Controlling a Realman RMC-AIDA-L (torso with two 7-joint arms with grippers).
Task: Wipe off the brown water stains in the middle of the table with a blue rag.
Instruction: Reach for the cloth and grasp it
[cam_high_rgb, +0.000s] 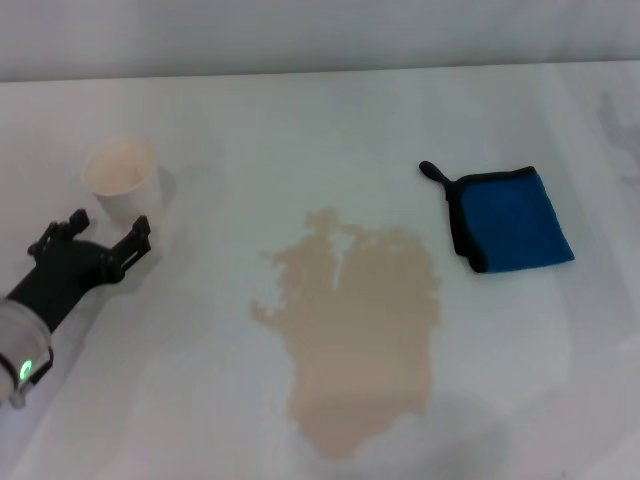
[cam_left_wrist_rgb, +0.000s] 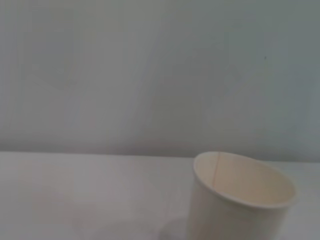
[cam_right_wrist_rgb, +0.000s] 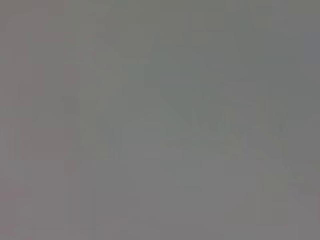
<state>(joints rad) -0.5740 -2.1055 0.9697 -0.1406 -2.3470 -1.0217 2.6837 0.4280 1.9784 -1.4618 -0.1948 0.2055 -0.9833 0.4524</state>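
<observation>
Spillage dominates the middle of the plain, smooth white tabletop (cam_high_rgb: 300, 130): the brown water stains (cam_high_rgb: 355, 335), a pale tan, thin puddle with ragged lobed edges, run from near the centre down toward our near edge. We see a narrow bare gap cutting into the upper part of the puddle.

To its right and a little farther back lies the blue rag (cam_high_rgb: 512, 220), a small bright-blue folded cloth with black edging and a short black loop tab at its far left corner. It rests flat on the tabletop, near the puddle's upper right lobe but apart from it, with a strip of white surface between them.

On our left side the left hand (cam_high_rgb: 110, 236), black and mounted on a grey arm, sits low over the tabletop just beside a cream paper cup (cam_high_rgb: 121, 180). Its two fingers are spread apart and hold nothing; the right-hand finger (cam_high_rgb: 133, 243) ends close to the foot of the cup, though we cannot tell whether it touches. The cup stands upright, well apart from the puddle, and in the left wrist view it (cam_left_wrist_rgb: 240, 200) fills the lower corner with its open mouth showing a pale, bare inside.

We do not see the right hand in any view; the right wrist view shows only flat grey.
</observation>
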